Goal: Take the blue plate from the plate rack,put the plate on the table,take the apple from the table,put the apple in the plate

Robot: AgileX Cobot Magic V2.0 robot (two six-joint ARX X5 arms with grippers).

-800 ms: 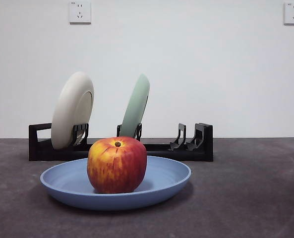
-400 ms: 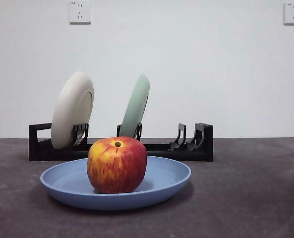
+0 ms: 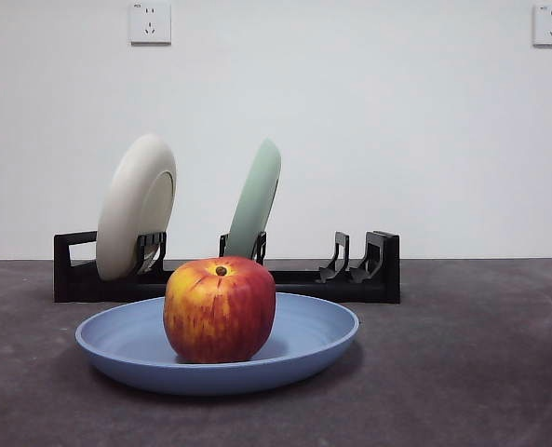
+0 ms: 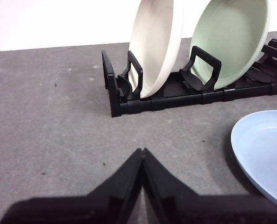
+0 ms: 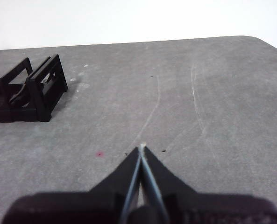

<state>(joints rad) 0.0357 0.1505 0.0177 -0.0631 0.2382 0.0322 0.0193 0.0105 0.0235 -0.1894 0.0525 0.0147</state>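
Where the white wall (image 3: 369, 140) ends, the table (image 3: 471, 354) looks scuffed.

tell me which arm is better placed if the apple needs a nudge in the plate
Left, probably. The left gripper, jaws shut, has the blue plate in view; the right gripper sees only the plate rack end.

No text, label, brand or number can be read on anything here.
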